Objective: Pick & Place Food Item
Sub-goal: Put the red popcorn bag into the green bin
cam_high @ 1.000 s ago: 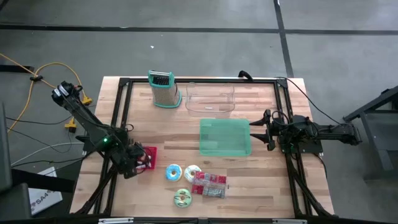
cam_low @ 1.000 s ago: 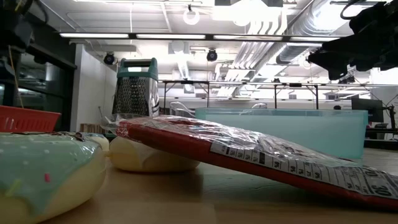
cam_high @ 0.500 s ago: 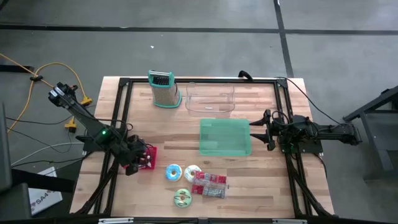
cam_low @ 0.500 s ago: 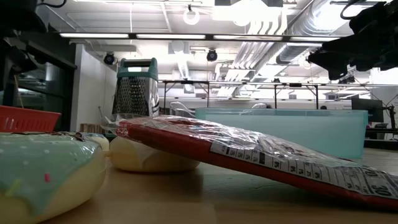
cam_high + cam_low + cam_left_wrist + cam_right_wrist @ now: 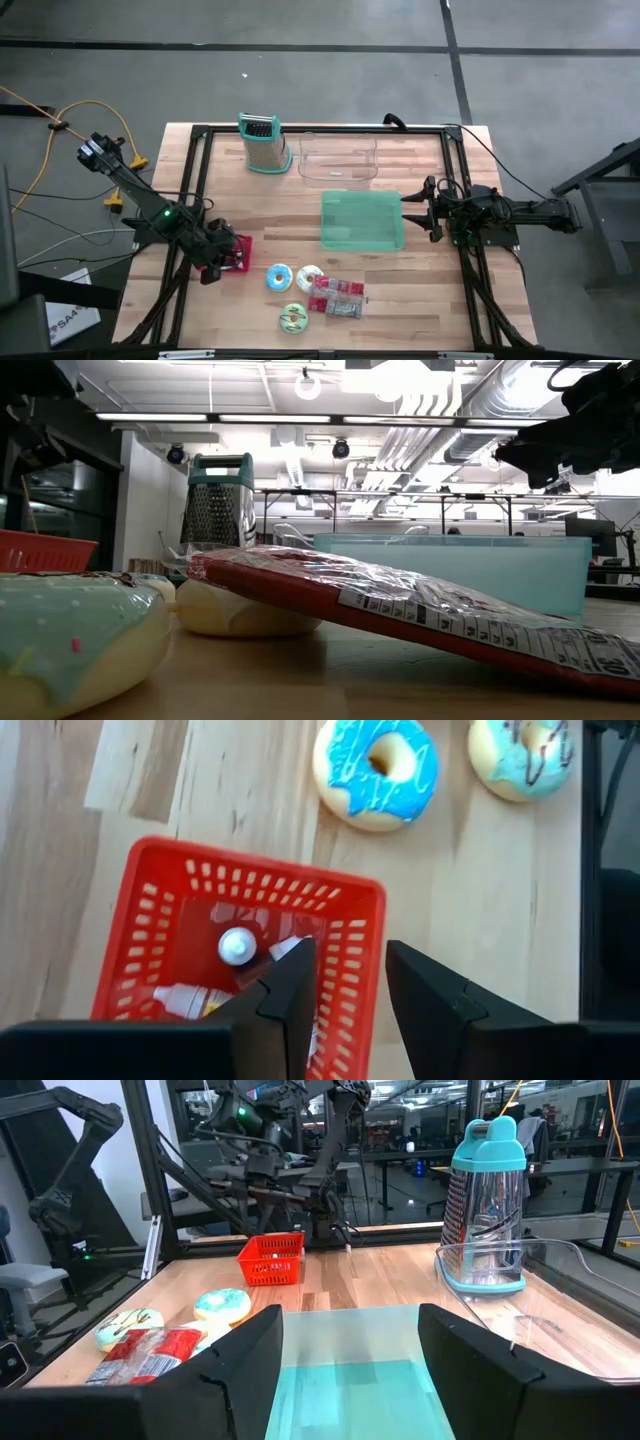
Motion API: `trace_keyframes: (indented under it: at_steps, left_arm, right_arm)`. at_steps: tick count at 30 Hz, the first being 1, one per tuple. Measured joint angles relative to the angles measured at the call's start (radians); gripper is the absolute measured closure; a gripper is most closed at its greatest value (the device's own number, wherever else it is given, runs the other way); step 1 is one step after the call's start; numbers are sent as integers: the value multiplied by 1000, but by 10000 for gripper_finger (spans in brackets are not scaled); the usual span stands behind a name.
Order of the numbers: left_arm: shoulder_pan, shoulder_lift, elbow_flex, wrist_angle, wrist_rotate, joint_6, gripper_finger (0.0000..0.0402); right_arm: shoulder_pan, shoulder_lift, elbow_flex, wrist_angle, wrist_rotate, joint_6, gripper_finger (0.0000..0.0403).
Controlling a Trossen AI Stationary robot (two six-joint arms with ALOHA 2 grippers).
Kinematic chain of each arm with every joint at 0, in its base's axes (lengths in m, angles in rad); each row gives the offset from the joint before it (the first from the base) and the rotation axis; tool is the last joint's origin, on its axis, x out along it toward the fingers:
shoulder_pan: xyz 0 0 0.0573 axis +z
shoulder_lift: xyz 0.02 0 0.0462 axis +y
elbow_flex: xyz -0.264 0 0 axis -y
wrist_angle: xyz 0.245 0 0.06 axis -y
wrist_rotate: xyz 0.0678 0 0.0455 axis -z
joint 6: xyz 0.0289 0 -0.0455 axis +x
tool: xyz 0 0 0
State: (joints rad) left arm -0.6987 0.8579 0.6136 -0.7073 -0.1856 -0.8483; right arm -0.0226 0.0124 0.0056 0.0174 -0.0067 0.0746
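**Red basket of small bottles: light, stiff, grip by the rim**

We see the red basket (image 5: 234, 253) on the worktop (image 5: 300, 205), left of the blue donut (image 5: 279, 277). Our left hand (image 5: 345, 985) straddles its wall, half-open. The right hand (image 5: 350, 1342) waits open over the teal tray (image 5: 362, 220).

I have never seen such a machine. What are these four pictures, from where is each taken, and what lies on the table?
It is a robot with two dark arms at a wooden table. One picture looks down from above, one looks level across the tabletop, and two come from cameras on the arms' wrists.

The left gripper hangs over a red basket of small bottles, its fingers straddling the basket's wall; nothing is lifted. The right gripper waits open beside a green tray, holding nothing.

Also there: a grater, a clear container, three donuts and a red snack packet.
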Motion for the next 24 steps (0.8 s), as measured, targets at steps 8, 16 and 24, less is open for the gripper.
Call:
trace_keyframes:
  at_steps: [8, 16, 24]
  left_arm:
    - [44, 95, 90, 32, -2, 59, 283]
    - [88, 204, 117, 252, 75, 74, 283]
    - [149, 275, 117, 379, 129, 99, 283]
  right_arm:
    - [0, 0, 0, 0, 0, 0, 180]
    - [0, 0, 0, 0, 0, 0, 180]
    - [0, 0, 0, 0, 0, 0, 180]
